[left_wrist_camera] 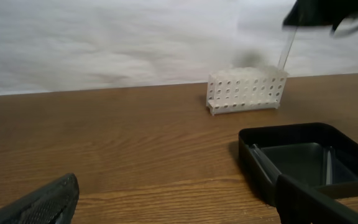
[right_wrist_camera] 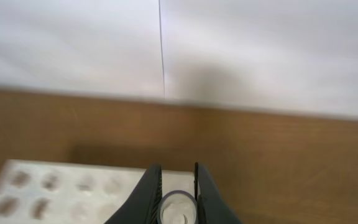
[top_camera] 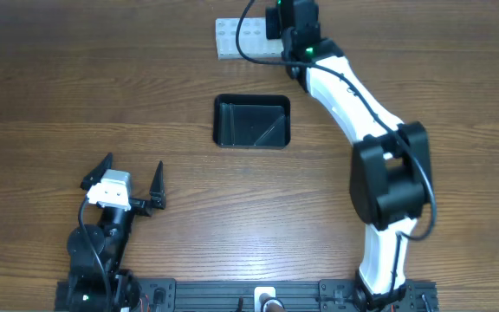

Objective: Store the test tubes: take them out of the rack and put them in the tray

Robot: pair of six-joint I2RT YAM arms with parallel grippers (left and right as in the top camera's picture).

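The white test tube rack stands at the far edge of the table, and its holes also show in the right wrist view. My right gripper is above the rack's right end, shut on a clear test tube that hangs upright with its lower end at the rack top. The tube's open mouth sits between the right gripper fingers. The black tray lies nearer, in the table's middle, with clear tubes lying in it. My left gripper rests open, held up at the near left, far from both.
The wooden table has free room left of the tray and between the tray and the rack. A white wall rises right behind the rack. The right arm stretches from the near right up past the tray's right side.
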